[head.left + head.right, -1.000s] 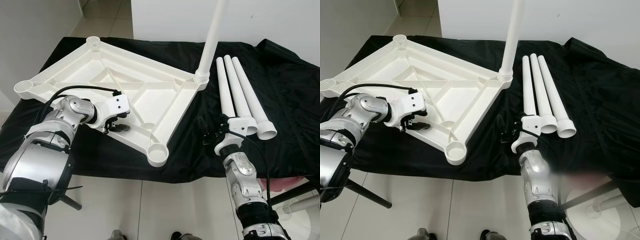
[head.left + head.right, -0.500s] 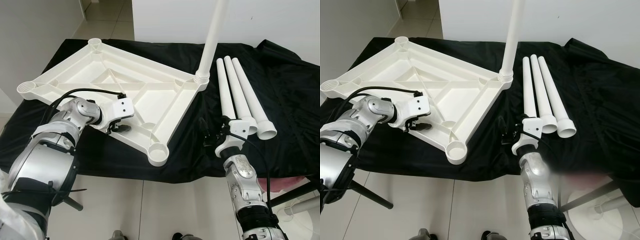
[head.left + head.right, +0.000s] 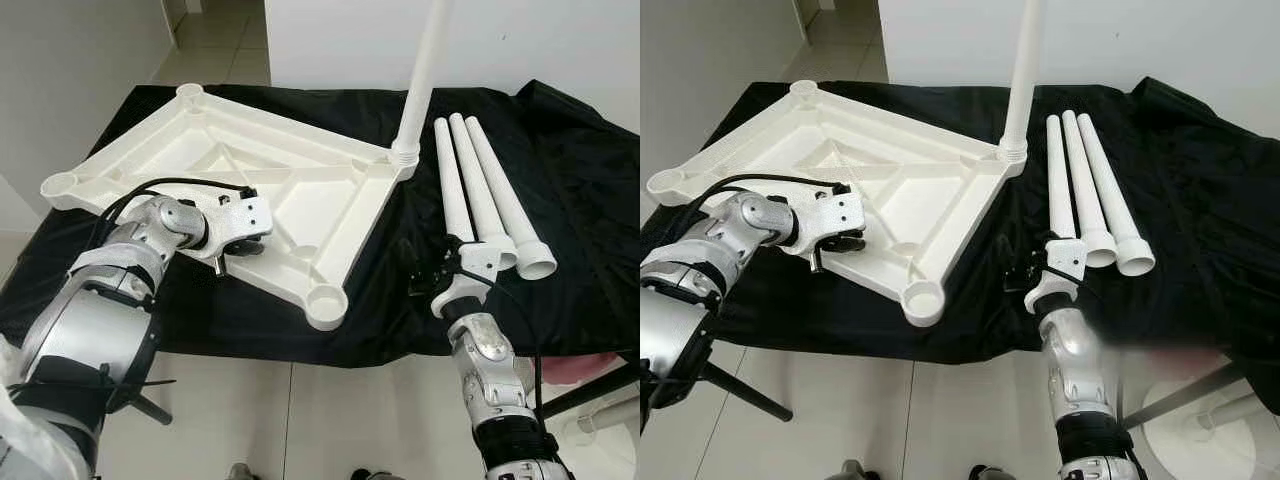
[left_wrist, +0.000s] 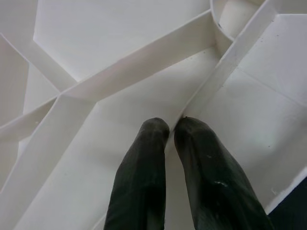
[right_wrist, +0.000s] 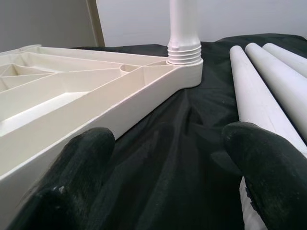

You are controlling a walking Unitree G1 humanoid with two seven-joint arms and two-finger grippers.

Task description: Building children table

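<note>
- the left gripper (image 3: 243, 243) sits at the near-left edge of the tabletop (image 3: 290, 170), its silver arm reaching in from the left; in the left wrist view its two black fingers (image 4: 144, 167) are pressed close together around a thin white rib of the underside — so it is clamped on the tabletop.
- the tabletop is a white plastic panel lying upside down on the black cloth (image 3: 560, 190), ribs facing up, with a round socket at each corner; it fills the left and middle of the cloth, one corner pointing toward the near edge.
- at the tabletop's far-right corner one leg (image 3: 425, 70) stands upright in its socket, its ribbed collar showing just above the rim.
- the near corner socket (image 3: 326, 300) is open, a round cup at the tabletop's nearest tip.
- right of the tabletop, three loose legs (image 3: 480, 190) lie side by side on the cloth, touching one another, flared ends toward the near side.
- the right gripper (image 3: 432, 272) rests low on the cloth between the tabletop's near-right edge and the nearest loose leg — its fingers (image 5: 81, 167) are spread wide with nothing between them but cloth.
</note>
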